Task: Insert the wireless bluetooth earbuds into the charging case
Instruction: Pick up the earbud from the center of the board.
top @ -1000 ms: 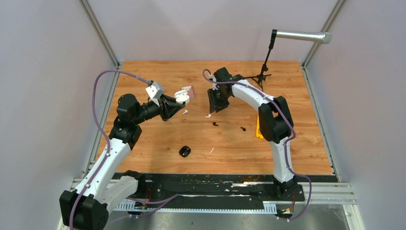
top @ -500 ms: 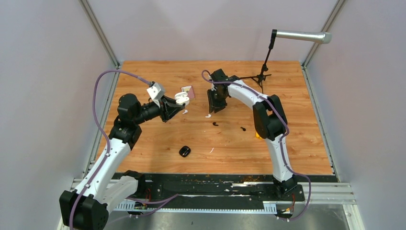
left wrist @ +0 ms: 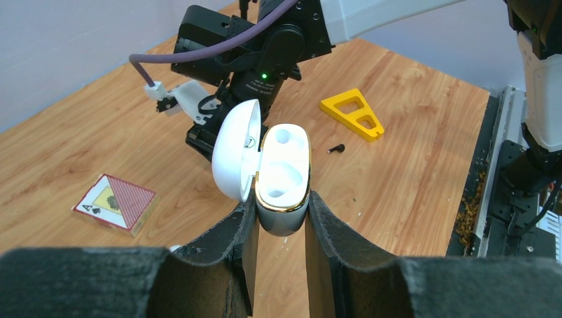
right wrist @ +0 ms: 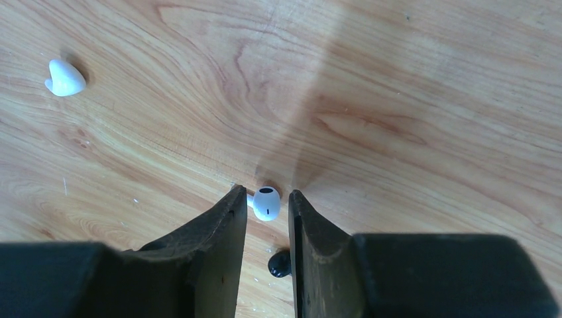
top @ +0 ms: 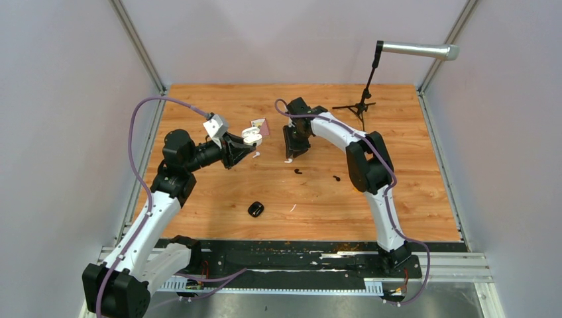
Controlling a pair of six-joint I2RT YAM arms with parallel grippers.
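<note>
Left gripper [left wrist: 280,209] clamps gold-rimmed white charging case [left wrist: 283,173], lid open for loading. Right gripper [right wrist: 265,197] straddles glossy white stemmed earbud [right wrist: 267,203] right of case, jaws unpinched.

plain pale walls [top: 278,40] enclose the wood-grain table [top: 424,199].

Card pack [left wrist: 116,204], lower left of left wrist view: letter "A" at corner of pale face; rest of print too small to read. Charging case [left wrist: 283,173], centre frame: small dark print inside open lid, unreadable.
</note>
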